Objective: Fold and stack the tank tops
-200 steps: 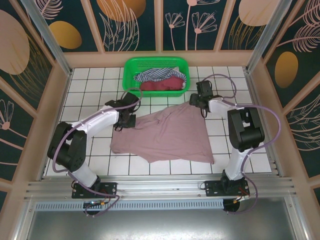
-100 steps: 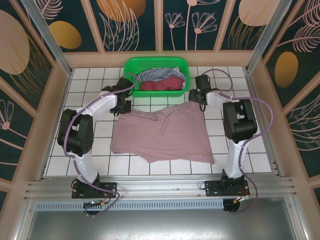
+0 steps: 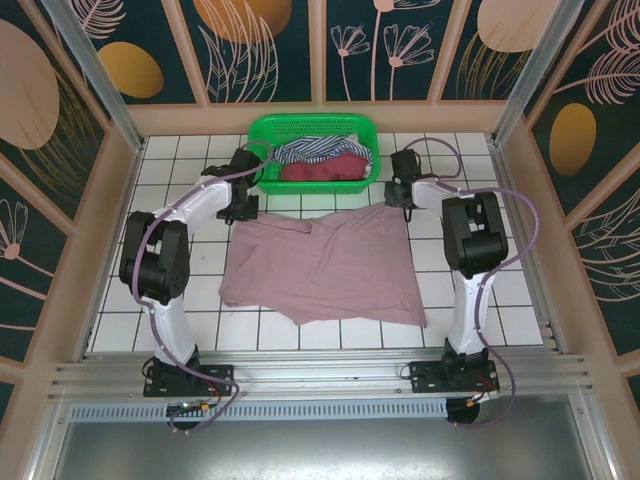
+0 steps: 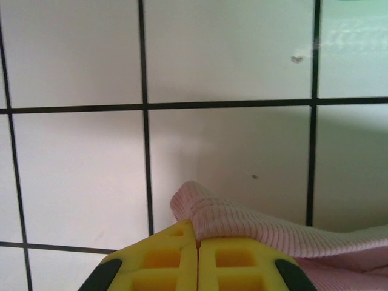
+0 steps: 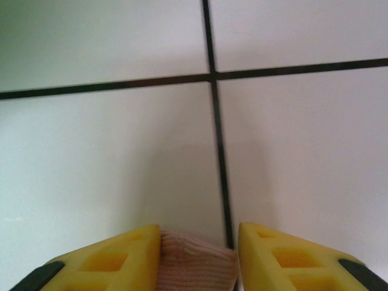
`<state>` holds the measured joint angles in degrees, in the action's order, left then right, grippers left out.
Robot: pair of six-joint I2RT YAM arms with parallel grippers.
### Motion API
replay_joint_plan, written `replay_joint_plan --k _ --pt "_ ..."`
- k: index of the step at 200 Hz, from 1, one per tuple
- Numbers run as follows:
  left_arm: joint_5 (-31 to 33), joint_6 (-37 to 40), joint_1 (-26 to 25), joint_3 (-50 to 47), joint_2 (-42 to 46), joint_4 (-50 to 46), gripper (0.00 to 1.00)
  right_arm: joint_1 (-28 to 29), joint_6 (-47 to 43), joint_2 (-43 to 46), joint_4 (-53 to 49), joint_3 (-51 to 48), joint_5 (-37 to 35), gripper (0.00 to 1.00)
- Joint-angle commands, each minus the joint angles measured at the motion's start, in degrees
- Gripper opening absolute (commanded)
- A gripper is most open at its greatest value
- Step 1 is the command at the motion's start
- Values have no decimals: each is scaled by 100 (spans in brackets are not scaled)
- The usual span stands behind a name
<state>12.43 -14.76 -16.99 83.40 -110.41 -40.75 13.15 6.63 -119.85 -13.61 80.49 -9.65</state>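
The dusty pink tank top (image 3: 325, 265) lies spread on the white tiled table. My left gripper (image 3: 243, 207) sits at its far left corner, and in the left wrist view this gripper (image 4: 197, 235) is shut on a ribbed pink hem (image 4: 254, 224). My right gripper (image 3: 398, 197) is at the far right corner. In the right wrist view its jaws (image 5: 199, 248) stand apart with a folded pink strap (image 5: 194, 264) between them, touching the left finger. The striped tank top (image 3: 305, 150) and the maroon tank top (image 3: 325, 170) lie in the basket.
The green plastic basket (image 3: 262, 135) stands at the back centre, just beyond both grippers. Wooden side walls (image 3: 100, 230) bound the table left and right. Bare tiles (image 3: 180, 160) show around the pink top.
The left gripper has moved toward the back, near the basket, and has drawn the pink top's left corner with it. The right jaws have narrowed around the strap.
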Motion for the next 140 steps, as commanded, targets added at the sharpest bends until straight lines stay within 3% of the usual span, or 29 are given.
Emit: replay_joint_plan --k 1,54,75,89,140 --pt "181 197 149 186 -120 -58 6 -265 -274 368 -191 -255 -296 38" --pt "1 297 317 434 -361 3 5 -848 -600 657 -178 -486 -187 37" --pt "-61 350 328 641 -526 -48 5 -872 -541 1099 -118 -598 399 37" --pt "-30 369 325 730 -588 -58 5 -683 -493 1391 -332 -602 839 41" --pt "58 446 395 779 -746 9 6 632 611 2583 -535 -1556 849 48"
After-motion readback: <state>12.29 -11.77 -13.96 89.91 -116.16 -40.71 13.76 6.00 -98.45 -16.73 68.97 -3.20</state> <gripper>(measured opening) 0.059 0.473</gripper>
